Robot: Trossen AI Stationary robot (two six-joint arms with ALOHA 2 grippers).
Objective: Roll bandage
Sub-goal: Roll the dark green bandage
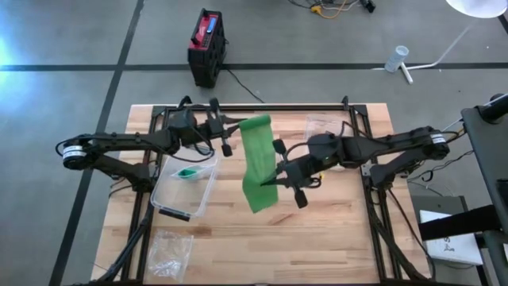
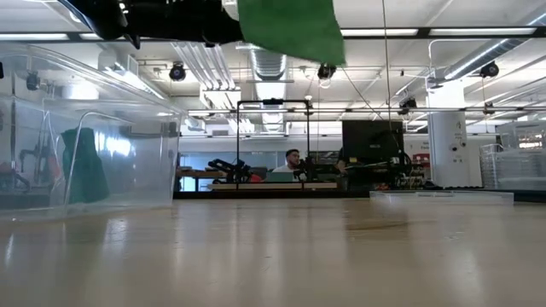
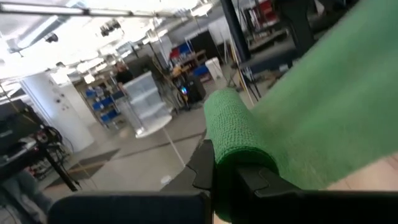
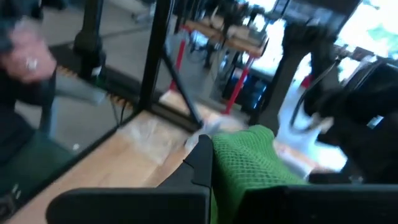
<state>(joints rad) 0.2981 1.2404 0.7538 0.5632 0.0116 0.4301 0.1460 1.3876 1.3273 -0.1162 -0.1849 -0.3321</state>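
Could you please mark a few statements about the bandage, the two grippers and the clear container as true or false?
1. Both grippers hold the green bandage. True: the left gripper grips its far end, the right gripper its near end.
2. The bandage lies flat on the table. False: it hangs stretched between the grippers, above the wood.
3. The clear container holds something green. True: a small green item sits inside.
4. The container stands under the right arm. False: it is under the left arm.
5. The left gripper is open and empty. False: it is shut on the bandage.
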